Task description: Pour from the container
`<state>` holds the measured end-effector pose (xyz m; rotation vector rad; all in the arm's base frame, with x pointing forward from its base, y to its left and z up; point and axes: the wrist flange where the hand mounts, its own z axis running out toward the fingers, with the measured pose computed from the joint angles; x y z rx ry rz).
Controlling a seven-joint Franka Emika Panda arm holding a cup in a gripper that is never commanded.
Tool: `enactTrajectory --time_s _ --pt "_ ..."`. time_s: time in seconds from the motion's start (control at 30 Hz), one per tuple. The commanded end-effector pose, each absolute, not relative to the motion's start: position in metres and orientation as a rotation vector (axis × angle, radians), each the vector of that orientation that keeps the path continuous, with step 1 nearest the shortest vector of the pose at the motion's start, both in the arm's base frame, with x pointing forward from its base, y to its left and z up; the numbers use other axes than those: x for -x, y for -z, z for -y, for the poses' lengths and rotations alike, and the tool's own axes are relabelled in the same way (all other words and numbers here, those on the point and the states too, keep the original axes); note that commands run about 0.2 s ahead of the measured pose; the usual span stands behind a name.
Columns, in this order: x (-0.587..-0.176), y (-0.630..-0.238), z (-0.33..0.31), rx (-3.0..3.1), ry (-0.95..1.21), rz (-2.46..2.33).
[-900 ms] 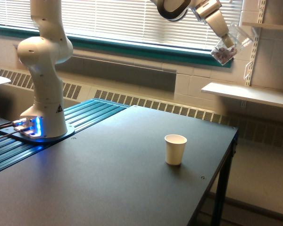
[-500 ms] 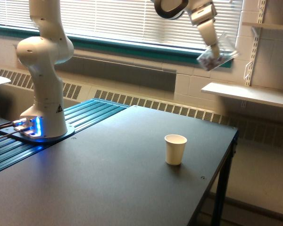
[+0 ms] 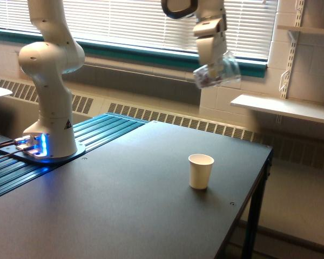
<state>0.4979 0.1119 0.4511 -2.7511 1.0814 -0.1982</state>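
In the exterior view, the paper cup (image 3: pixel 201 171) is taken as the landmark. It is seen standing upright on the dark table (image 3: pixel 124 205), near the table edge at the exterior view's right, with its mouth open upward.

High above the paper cup, almost straight over it and only slightly toward the exterior view's right, the container (image 3: pixel 217 73) is held in the air. It is a small clear plastic cup, and it is strongly tilted, nearly lying on its side. Small dark bits are seen through its wall, gathered at the end toward the exterior view's left. The picture is blurred here, so the mouth of the container cannot be made out.

The gripper (image 3: pixel 211 67) is closed around the container, coming from above; its fingers are partly hidden by the blur.

Well apart from the paper cup, toward the exterior view's left, the white arm base (image 3: pixel 48 108) is fixed on the table.
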Motion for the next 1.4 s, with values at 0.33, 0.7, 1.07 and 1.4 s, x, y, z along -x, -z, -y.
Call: enactTrajectory --time_s 0.33,0.7,1.07,1.4 --pt "-0.484 -0.408 -0.044 2.581 -0.085 -1.468" --pt "-0.488 -0.367 -0.021 2.505 -0.268 -1.574" --pt "-0.500 -0.328 -0.022 2.488 -0.434 -1.603" --pt "-0.510 -0.312 -0.038 2.484 -0.511 -1.625"
